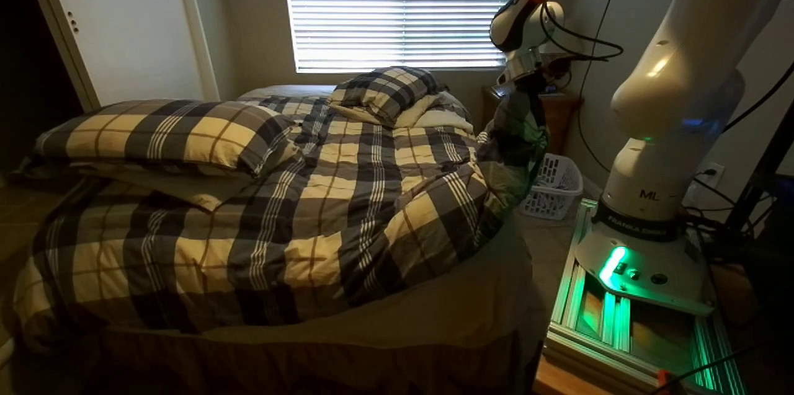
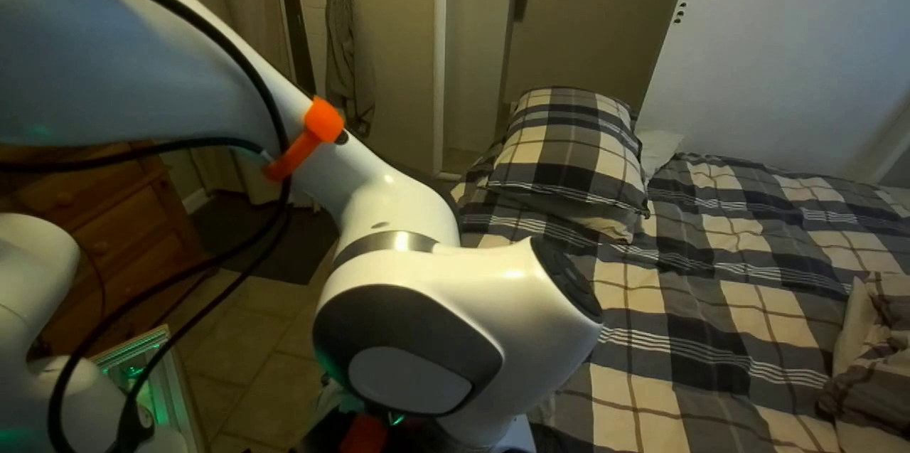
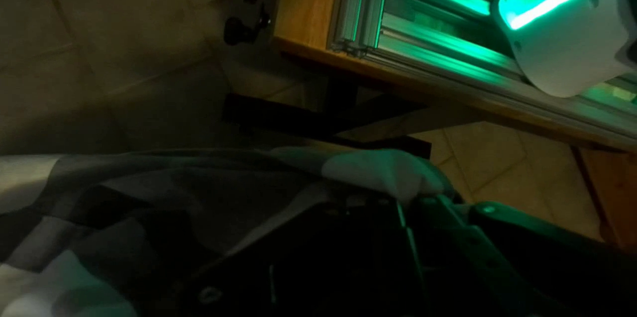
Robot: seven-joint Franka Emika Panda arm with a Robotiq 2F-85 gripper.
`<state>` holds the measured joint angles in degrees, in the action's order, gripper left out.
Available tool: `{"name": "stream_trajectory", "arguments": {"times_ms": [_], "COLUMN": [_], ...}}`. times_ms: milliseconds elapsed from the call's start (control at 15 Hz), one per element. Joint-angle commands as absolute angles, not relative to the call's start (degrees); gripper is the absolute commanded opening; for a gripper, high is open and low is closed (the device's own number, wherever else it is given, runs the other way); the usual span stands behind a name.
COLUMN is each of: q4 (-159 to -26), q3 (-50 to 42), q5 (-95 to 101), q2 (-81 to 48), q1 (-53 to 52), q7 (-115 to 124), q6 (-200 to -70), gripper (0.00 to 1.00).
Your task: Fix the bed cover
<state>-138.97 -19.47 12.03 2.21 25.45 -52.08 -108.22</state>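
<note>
Bright window blinds [image 1: 406, 7] back the dim room, where we see the bed cover [image 1: 329, 196] spread over the bed [image 1: 298, 364] in both exterior views, with matching plaid pillows [image 1: 167, 131] piled on top. On the side nearest the robot base [image 1: 657, 255] its border lifts off the bed and hangs in a bunched fold from our pincer [image 3: 405, 202], with plain tan sheet [image 1: 462, 296] showing below. In the wrist view the pincer is clamped tightly on a gathered bit of the cover, though it is too dark to say how much cloth it catches.

We take the step in hand to be the pull that straightens this border: the grip is made, the smoothing not yet done. Next, as we judge it, we need to carry the pinched edge outward and down over the exposed sheet, slowly enough that the pillows do not ride along, and let go only once the fold lies flat. A hard tug could slip the pinch.
</note>
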Motion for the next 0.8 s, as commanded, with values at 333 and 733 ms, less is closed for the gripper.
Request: {"name": "stream_trajectory", "arguments": {"times_ms": [333, 733], "q4": [-144.9, -144.6], "q3": [-23.7, -25.3], "q5": [20.6, 18.0], "q2": [8.0, 15.5], "q1": [25.7, 25.3], "q7": [-49.3, -55.8], "q6": [-102.9, -93.5], "gripper": [0.19, 0.62]}}
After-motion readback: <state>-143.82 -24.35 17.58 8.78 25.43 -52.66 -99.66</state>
